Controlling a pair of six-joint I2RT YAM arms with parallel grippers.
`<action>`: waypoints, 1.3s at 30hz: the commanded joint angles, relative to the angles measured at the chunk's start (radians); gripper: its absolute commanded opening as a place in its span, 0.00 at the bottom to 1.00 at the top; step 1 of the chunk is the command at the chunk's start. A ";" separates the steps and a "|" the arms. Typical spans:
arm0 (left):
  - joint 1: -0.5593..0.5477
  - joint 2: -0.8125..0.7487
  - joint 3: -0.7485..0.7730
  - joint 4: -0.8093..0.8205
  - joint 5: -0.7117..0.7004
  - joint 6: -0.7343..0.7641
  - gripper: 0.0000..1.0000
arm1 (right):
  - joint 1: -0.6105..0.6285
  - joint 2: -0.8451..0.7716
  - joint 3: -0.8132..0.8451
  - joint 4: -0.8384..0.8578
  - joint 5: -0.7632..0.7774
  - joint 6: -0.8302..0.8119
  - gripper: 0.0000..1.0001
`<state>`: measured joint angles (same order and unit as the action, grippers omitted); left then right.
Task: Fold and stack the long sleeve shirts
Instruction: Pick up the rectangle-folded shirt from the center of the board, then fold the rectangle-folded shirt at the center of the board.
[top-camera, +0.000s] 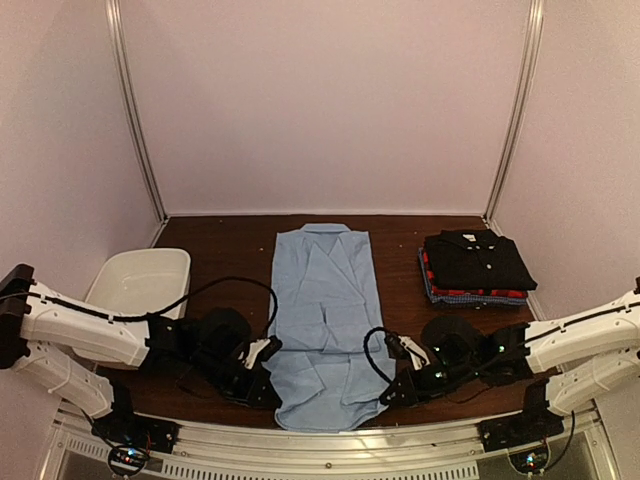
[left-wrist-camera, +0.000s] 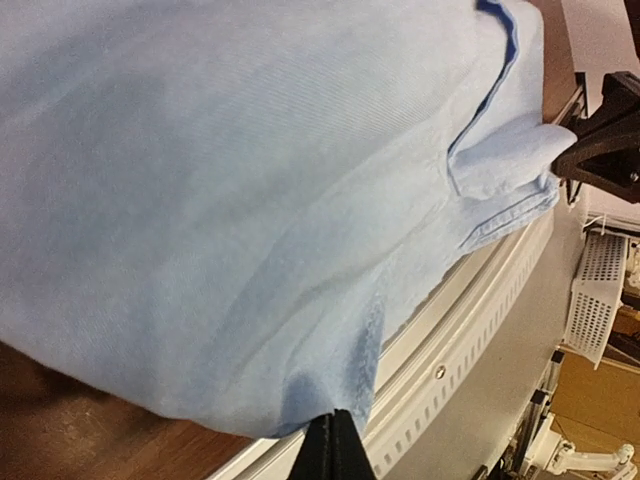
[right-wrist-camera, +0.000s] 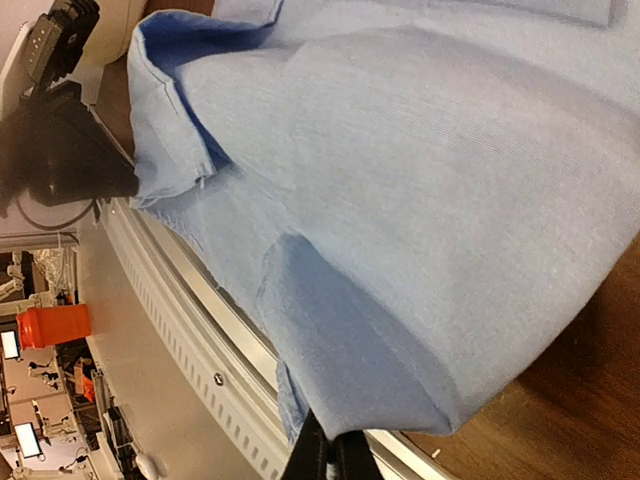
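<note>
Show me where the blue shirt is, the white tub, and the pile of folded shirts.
blue shirt (top-camera: 325, 310), top view, middle of its spread-out front.
white tub (top-camera: 140, 284), top view, bare inside floor.
pile of folded shirts (top-camera: 478, 258), top view, the black shirt on top.

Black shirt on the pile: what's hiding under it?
Under the black shirt peek the edges of a red shirt and a blue check shirt. Their middles are covered.

Tub (top-camera: 140, 280): white plastic, far left on surface (top-camera: 400, 235).
Surface: dark brown wood.
Rail (top-camera: 330, 462): perforated metal, near edge.
</note>
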<state>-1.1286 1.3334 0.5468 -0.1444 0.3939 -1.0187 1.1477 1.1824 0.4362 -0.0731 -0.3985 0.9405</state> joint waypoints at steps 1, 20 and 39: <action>0.061 -0.075 0.046 -0.023 -0.043 0.042 0.00 | -0.046 -0.034 0.086 -0.059 0.099 -0.062 0.02; 0.493 0.184 0.253 0.120 0.146 0.211 0.03 | -0.469 0.314 0.343 0.176 -0.016 -0.258 0.11; 0.570 0.329 0.343 0.233 0.046 0.151 0.31 | -0.540 0.377 0.495 0.106 0.037 -0.371 0.39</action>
<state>-0.5690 1.6566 0.8490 0.0395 0.4831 -0.8665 0.6083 1.5925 0.9077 0.0547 -0.3939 0.6071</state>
